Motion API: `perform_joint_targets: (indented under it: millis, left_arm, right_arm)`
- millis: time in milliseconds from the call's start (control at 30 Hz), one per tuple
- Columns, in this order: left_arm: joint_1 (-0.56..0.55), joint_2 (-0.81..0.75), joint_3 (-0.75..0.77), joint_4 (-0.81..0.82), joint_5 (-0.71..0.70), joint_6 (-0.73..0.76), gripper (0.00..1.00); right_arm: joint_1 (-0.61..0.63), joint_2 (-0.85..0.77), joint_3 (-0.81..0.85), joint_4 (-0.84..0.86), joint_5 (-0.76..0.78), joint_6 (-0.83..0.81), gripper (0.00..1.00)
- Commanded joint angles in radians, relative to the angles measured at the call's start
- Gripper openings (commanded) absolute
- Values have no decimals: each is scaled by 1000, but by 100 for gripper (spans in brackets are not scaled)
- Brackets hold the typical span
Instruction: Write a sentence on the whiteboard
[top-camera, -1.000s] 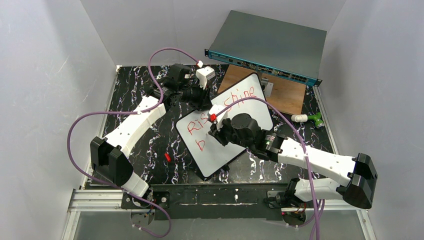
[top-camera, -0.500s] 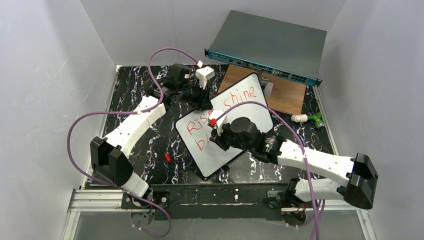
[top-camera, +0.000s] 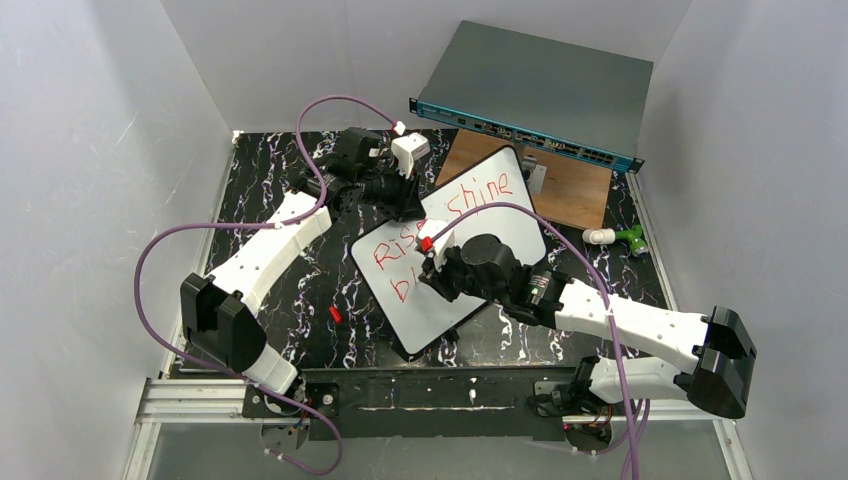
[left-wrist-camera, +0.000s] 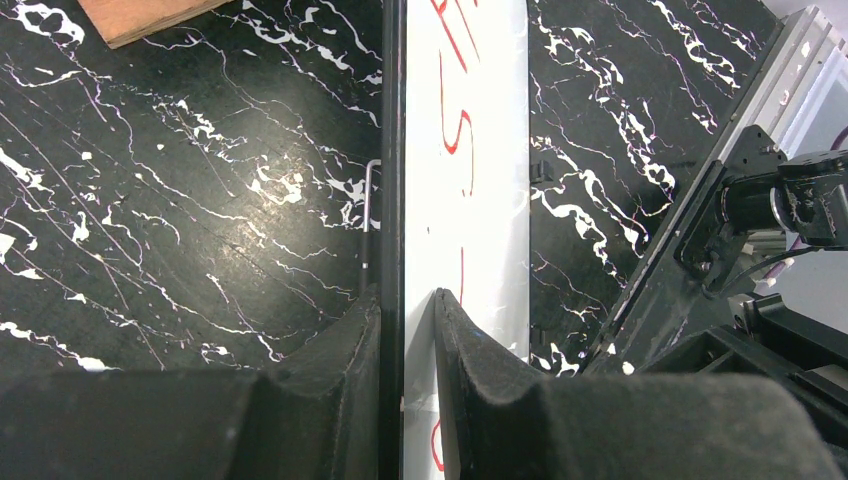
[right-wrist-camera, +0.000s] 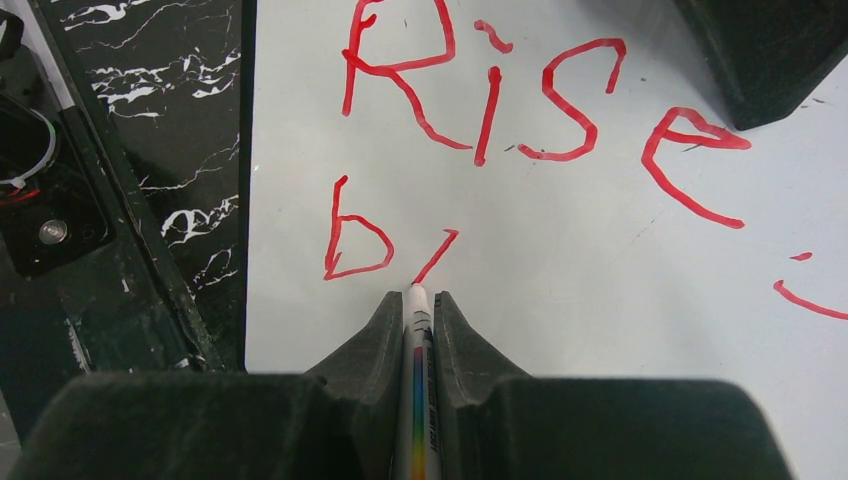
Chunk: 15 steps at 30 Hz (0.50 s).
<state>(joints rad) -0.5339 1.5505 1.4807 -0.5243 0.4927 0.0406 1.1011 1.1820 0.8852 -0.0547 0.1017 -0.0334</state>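
Observation:
The whiteboard (top-camera: 450, 300) lies tilted on the black marble table. Red letters (right-wrist-camera: 520, 95) read "Rise" with "shine" (top-camera: 480, 195) further along, and a "b" plus one stroke (right-wrist-camera: 436, 256) start the second line. My right gripper (right-wrist-camera: 413, 296) is shut on a white marker (right-wrist-camera: 415, 400), its tip touching the board at the low end of that stroke. In the top view it (top-camera: 437, 262) is over the board's middle. My left gripper (left-wrist-camera: 408, 298) is shut on the board's far edge (left-wrist-camera: 395, 150), one finger on each face; it also shows in the top view (top-camera: 408, 207).
A grey metal box with a teal front (top-camera: 530, 100) stands at the back, on a wooden board (top-camera: 570, 195). A small red cap (top-camera: 335, 314) lies left of the whiteboard. A white and green item (top-camera: 615, 238) lies at the right. Purple cables loop over both arms.
My right gripper has moved slightly down the board with the marker, and a new stroke has appeared after the "b". The left arm has not moved.

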Motion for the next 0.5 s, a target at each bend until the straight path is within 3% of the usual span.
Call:
perform_joint_targets:
  millis: [0, 467]
  left_arm:
    - [-18, -19, 16, -39, 10, 47, 0]
    - [-18, -7, 30, -32, 12, 45, 0]
  right_arm:
    - [-3, 4, -25, -12, 7, -7, 1]
    - [-3, -5, -39, -23, 0, 1, 1]
